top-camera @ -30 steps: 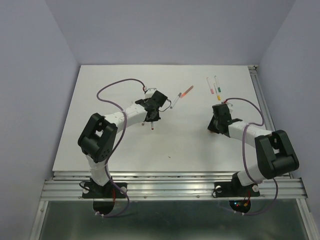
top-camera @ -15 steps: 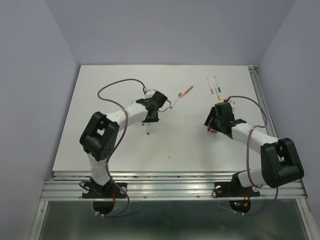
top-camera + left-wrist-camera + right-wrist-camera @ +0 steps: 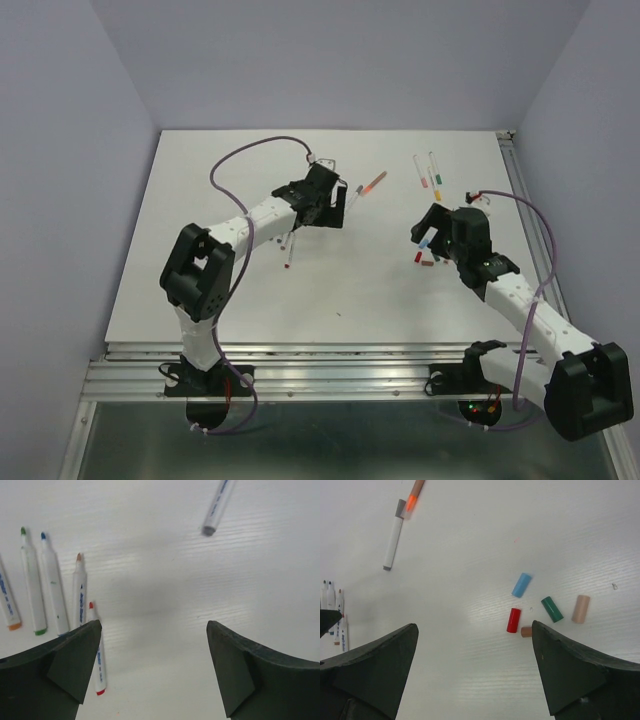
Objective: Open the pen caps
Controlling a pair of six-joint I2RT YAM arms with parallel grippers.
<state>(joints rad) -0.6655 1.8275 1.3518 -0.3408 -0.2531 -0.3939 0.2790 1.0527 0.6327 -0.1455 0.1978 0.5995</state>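
My right arm stretches long and low from the near edge of the tabletop, angled forward and to the left. My right fingers hang spread wide above the surface, gripping nothing. Just ahead of them lie the loose caps: a red cap with a small brown cap just beside it, then a green cap, a peach cap and a blue cap. My left arm folds at the elbow and runs forward and rightward toward the middle of the tabletop. My left fingers are likewise spread and empty. Beside them five bare-tipped pens lie side by side, their tips red, orange, blue and green. Farther out rests an orange-capped pen, and farthest back three more pens lie together right of centre.
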